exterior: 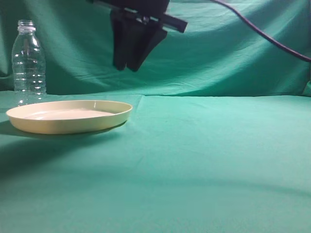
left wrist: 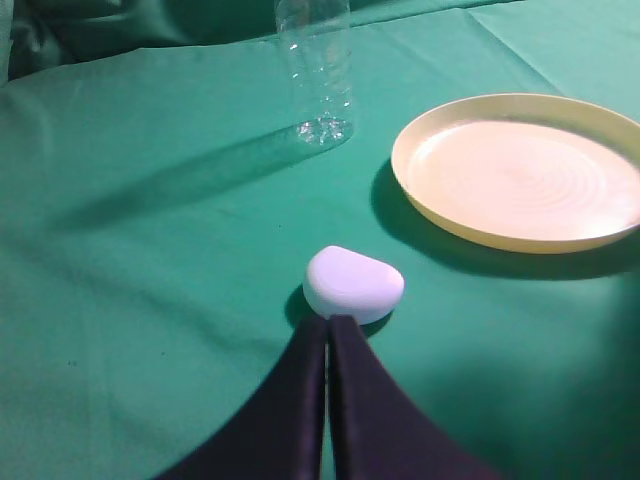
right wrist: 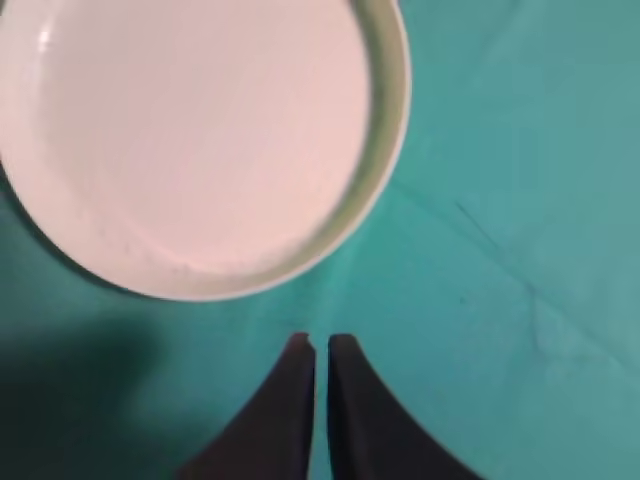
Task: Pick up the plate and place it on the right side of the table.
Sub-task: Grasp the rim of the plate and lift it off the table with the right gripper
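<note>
The pale cream-yellow plate (exterior: 68, 116) lies flat on the left part of the teal-green table (exterior: 204, 155). My right gripper (exterior: 127, 65) hangs in the air above the plate's right rim. In the right wrist view the plate (right wrist: 190, 140) fills the upper left, and the right gripper (right wrist: 321, 345) is empty, its jaws almost together, over bare cloth just off the rim. My left gripper (left wrist: 328, 322) is shut and empty, low over the cloth, with the plate (left wrist: 520, 170) ahead to its right. It does not show in the exterior view.
A clear plastic bottle (exterior: 28, 63) stands upright behind the plate's left end; it also shows in the left wrist view (left wrist: 315, 70). A small white rounded object (left wrist: 353, 283) lies on the cloth right at the left fingertips. Green cloth backdrop (exterior: 218, 53) rises behind the table.
</note>
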